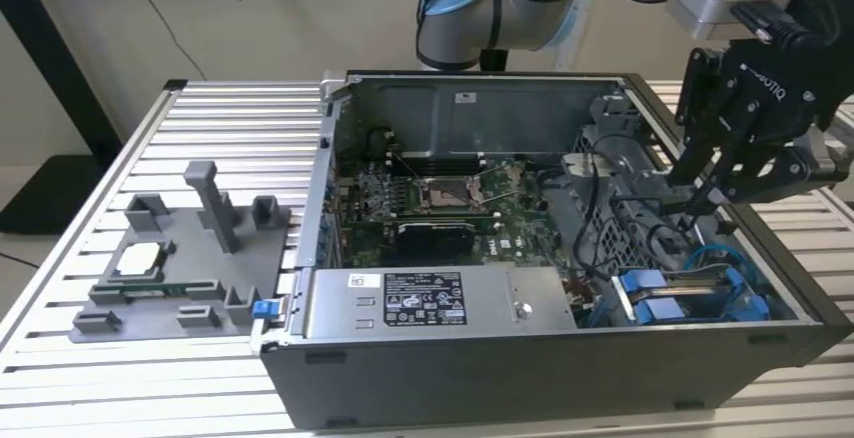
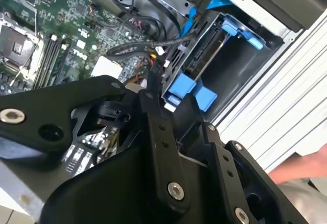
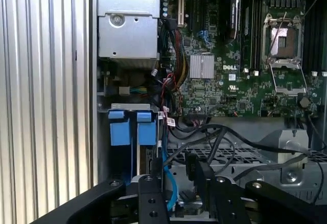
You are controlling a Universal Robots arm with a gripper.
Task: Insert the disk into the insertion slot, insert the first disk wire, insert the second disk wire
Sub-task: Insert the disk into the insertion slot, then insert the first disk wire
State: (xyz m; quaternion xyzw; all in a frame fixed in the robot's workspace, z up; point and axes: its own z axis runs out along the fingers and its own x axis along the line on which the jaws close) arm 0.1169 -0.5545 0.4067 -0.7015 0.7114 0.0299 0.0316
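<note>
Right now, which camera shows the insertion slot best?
The second wrist view: the insertion slot is close, its blue tabs and grey wall plain. The first wrist view shows two blue tabs at its end; the exterior view shows it farther off, near the gripper.

White printed label on power-supply box, fine print illegible, white logo on motherboard

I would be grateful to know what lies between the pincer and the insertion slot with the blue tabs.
In the exterior view, a light blue cable arcs between the pincer and the insertion slot, so the stretch is not bare.
</note>
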